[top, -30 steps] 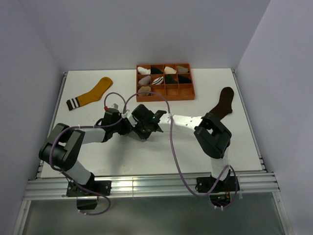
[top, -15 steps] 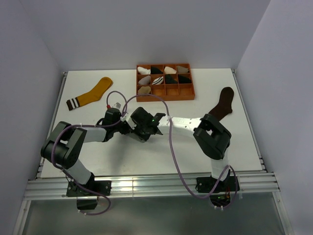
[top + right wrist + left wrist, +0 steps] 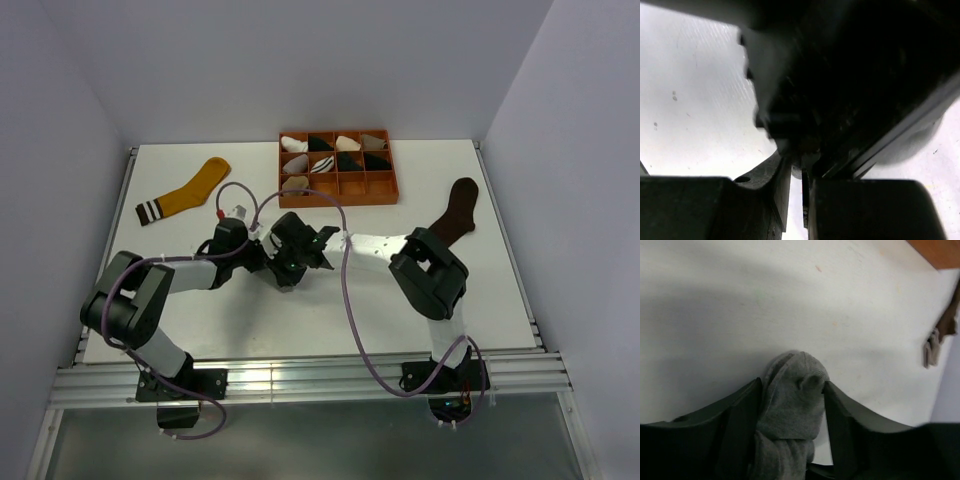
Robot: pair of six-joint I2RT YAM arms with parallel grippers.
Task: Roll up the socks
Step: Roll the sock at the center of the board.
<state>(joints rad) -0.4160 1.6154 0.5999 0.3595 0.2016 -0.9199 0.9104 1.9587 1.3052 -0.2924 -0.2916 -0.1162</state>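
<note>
Left wrist view: left gripper (image 3: 792, 384) jaws flank the bundled grey fabric sock (image 3: 790, 415), touching both sides; whether they pinch it cannot be told. Right gripper (image 3: 797, 172) jaws stand nearly pressed together. Sock lies mid-way across the white table (image 3: 480, 300). Step probably: finishing the roll. Next move likely calls for keeping the bundle from unrolling.

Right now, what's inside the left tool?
Inside the left tool: a bunched grey fabric sock. Its near end is hidden between the fingers; whether it's rolled can't be seen.

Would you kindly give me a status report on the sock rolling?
Left gripper opening around bunched grey sock. Right gripper nearly shut, crowded against the left; contents unseen. Yellow sock and brown sock lying flat, unrolled.
</note>
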